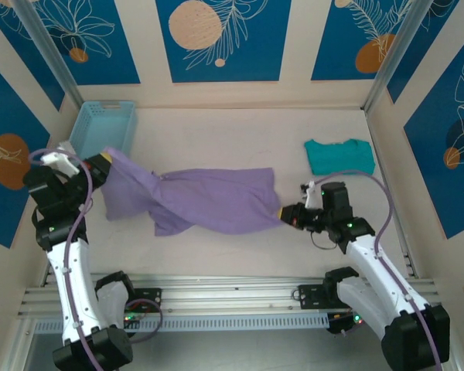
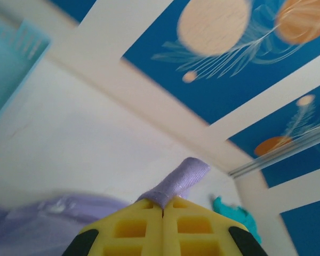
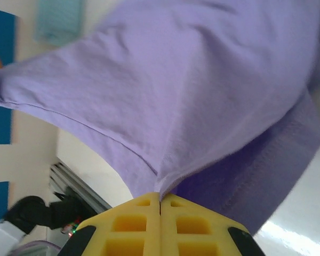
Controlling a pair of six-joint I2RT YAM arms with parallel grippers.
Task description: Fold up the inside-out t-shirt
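Across the middle of the table (image 1: 216, 131), strung from 9 to 4 o'clock between the two arms: one inside-out t-shirt (image 1: 209, 201). Boxed in by patterned walls (image 1: 216, 39) at 9, 12 and 3 o'clock, with an aluminium rail (image 1: 232, 297) along 6. Bare surface at 12 o'clock between the far items, plus a bare strip at 6 between shirt and rail. Tight at 9 o'clock: left gripper (image 1: 100, 164) just beside the near corner of the basket and close to the wall. More room around right gripper (image 1: 284, 215) at 4 o'clock. Counted: one light blue basket (image 1: 102, 127) at 10 o'clock, one teal garment (image 1: 339, 156) lying flat at 2 o'clock, well apart from the shirt, two grippers. Left gripper (image 2: 162, 205) clenched, yellow pads (image 2: 130, 226) pressed together on a rolled lavender edge of the shirt (image 2: 181, 178). Right gripper (image 3: 160, 198) likewise clamped on a pinch of the shirt (image 3: 192, 96), fabric fanning out taut from the pinch. Shirt plain lavender, thin, twisted near mid-length, narrower and bunched toward 9, broad toward 4 with one corner pulled to a point, hem stitching visible near the right pinch.
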